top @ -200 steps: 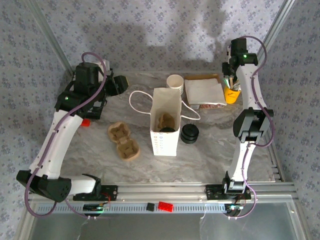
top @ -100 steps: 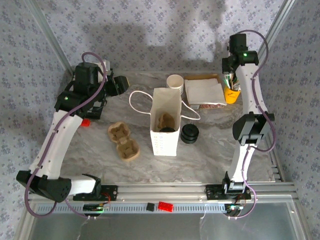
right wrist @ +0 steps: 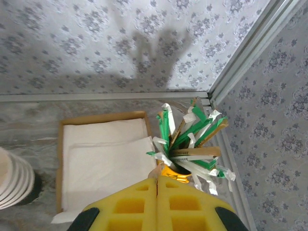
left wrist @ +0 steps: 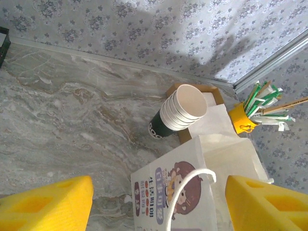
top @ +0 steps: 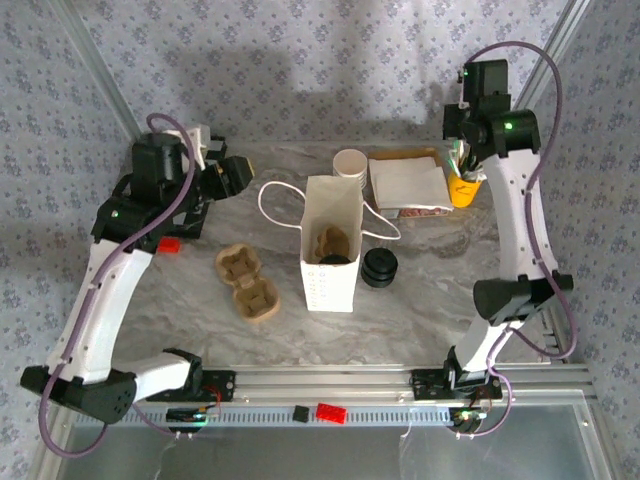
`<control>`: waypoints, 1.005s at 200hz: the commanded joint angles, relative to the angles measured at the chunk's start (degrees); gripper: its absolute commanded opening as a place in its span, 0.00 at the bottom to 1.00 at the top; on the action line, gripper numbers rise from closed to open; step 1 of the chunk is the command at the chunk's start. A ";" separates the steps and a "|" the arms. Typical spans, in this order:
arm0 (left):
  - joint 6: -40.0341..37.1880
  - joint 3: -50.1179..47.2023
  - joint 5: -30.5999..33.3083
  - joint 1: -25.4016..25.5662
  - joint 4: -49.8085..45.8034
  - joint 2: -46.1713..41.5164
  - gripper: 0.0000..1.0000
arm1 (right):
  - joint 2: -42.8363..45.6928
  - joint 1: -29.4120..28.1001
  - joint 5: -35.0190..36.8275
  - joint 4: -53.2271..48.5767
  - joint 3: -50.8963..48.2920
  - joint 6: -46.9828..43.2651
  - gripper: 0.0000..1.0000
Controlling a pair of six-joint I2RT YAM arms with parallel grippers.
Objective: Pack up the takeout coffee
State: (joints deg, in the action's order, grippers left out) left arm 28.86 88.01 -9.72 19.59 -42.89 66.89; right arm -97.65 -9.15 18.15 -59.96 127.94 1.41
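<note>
Takeout coffee point(top: 337, 260) looks tucked inside the white bag point(top: 330, 285) in the middle of the bench point(top: 420, 310). My left jaws are wide and hold nothing. My right jaws are pressed together over the straw cup point(top: 461, 190). If I bump the bag, it tips and the coffee spills.

Bag point(top: 330, 285) mid-surface point(top: 420, 300), carrier point(top: 329, 240) and coffee point(top: 337, 260) inside; cup stack point(top: 350, 163) behind it, napkins point(top: 407, 183) right of the cups, straw pot point(top: 463, 189) right of those, lid stack point(top: 379, 267) just right of bag, one carrier point(top: 248, 283) left.
</note>
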 commanded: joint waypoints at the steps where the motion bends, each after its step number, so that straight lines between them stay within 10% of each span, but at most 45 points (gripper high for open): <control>1: 1.18 -1.00 -1.56 -0.09 -1.40 -2.64 0.73 | 4.73 -2.82 -1.21 -2.99 -0.04 1.86 0.00; 98: 4.40 -7.13 -0.26 2.32 -4.57 -10.02 0.73 | 14.72 -21.86 -17.60 -0.18 0.97 11.23 0.00; 201: 6.04 -11.35 5.05 7.55 -4.72 -10.97 0.79 | 12.62 -32.98 -15.19 0.13 -6.78 11.57 0.00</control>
State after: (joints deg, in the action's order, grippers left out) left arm 34.02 77.41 -6.26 26.48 -47.97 56.66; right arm -83.26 -41.58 2.70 -60.66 123.17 11.73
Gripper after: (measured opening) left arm 0.785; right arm 0.052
